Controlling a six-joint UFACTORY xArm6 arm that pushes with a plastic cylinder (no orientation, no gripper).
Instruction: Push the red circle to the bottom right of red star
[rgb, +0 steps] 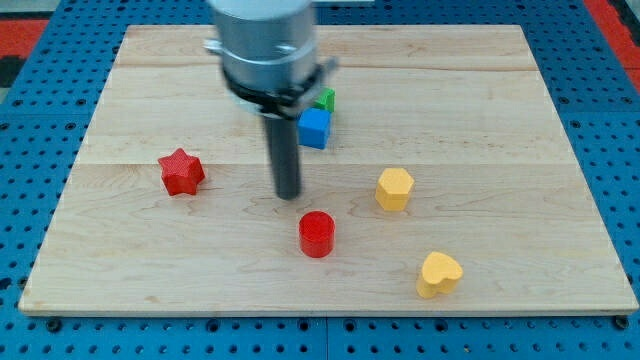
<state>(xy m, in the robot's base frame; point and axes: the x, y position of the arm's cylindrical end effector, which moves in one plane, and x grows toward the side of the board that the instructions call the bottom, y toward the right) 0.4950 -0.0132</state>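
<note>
The red circle was found near the bottom centre of the wooden board, already to the lower right of the red star but well apart from it. My tip was placed just above and slightly left of the circle, apparently not touching it. No fingers were fitted, only a plain rod, so nothing could be opened or closed.

Risks were judged as follows. A push from that side would likely send the circle further down toward the board's bottom edge. An off-centre contact could let the round block slip sideways. The yellow hexagon and yellow heart could be struck if it was driven rightward. The blue block and green block were partly hidden behind the arm.
</note>
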